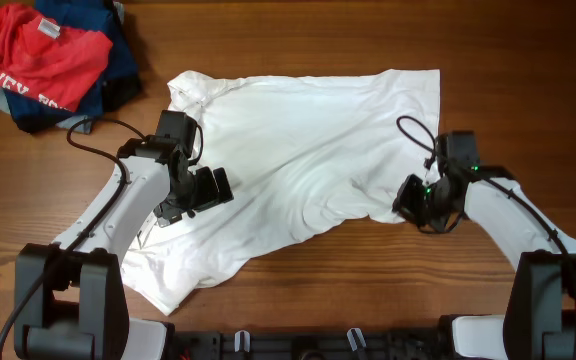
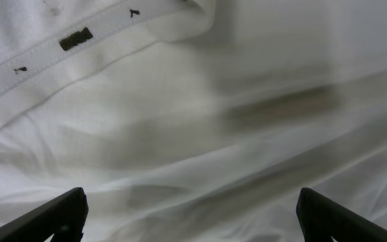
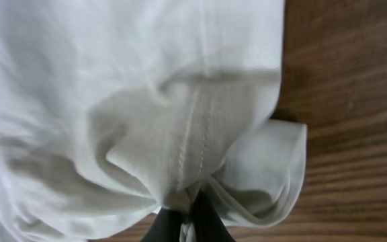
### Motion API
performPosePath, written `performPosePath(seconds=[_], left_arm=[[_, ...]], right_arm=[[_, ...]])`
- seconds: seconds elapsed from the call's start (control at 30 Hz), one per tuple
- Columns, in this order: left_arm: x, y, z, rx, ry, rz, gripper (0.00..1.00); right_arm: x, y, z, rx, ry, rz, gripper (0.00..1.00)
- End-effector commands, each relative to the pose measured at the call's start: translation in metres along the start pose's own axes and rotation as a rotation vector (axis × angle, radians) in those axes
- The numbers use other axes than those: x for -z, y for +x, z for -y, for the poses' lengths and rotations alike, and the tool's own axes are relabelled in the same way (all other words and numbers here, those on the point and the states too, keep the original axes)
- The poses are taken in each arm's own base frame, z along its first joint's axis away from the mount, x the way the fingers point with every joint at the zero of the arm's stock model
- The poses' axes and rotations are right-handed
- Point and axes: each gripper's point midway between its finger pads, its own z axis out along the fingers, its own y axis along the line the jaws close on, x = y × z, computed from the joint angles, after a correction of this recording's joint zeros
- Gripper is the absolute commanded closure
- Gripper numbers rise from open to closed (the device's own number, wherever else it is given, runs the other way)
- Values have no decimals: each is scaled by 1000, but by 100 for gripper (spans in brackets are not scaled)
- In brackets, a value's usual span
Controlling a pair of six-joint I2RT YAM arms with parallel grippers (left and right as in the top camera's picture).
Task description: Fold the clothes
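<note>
Looking at a white shirt (image 1: 318, 130) spread wrinkled over the middle of the table (image 1: 528, 60). Collar (image 1: 193, 90) at far left, one corner out at far right, near-left part trailing down beside the left arm.

Seeing the left gripper (image 1: 206, 190) over the shirt's left part, just near of the collar. Reads as spread wide from the left wrist view: both fingers (image 2: 59, 215) sitting at the bottom corners with only bare fabric between them, nothing gripped. Can't tell whether touching the cloth or just above it. Also catching a small dark label (image 2: 76, 38) on the collar band in that view, upper left.

Seeing the right gripper (image 1: 416, 205) at the shirt's near-right edge, pinching a bunched bit of hem. Confirmed from the right wrist view: fingertips (image 3: 166, 232) pressed together on a stitched seam, fabric puckered around them, a loose flap folded out to the right over bare wood.

Also spotting a red printed T-shirt (image 1: 38, 55) lying on navy garments (image 1: 118, 60), piled at the far-left corner, near the collar but apart from it.
</note>
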Motion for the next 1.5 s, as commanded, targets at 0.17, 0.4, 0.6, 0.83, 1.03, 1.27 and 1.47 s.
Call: performPosePath(seconds=[0.17,0.4,0.6,0.83,1.03,1.27,1.47], left_arm=[[-3,-3,-2,6,-5,4,0],[-3,-5,0,5,0,14,0],[-3,-5,0,5,1,13,0],[-3,-3,-1,6,-3,6,1],[-2,13,-9,14,-33,-58,6],[22,13,0,57,30,4,8],[84,40,-6,76,100,121,16]], right_arm=[[105,-138,-68,-16,-149,455,96],[138,-165,-51,-11,-86,519,1],[124,-139,-38,15,-30,397,0],[107,-126,-25,1,11,333,3],[108,-110,-23,-67,1,276,7],[156,-75,-26,-60,-17,329,5],[179,-49,-18,-11,15,348,1]])
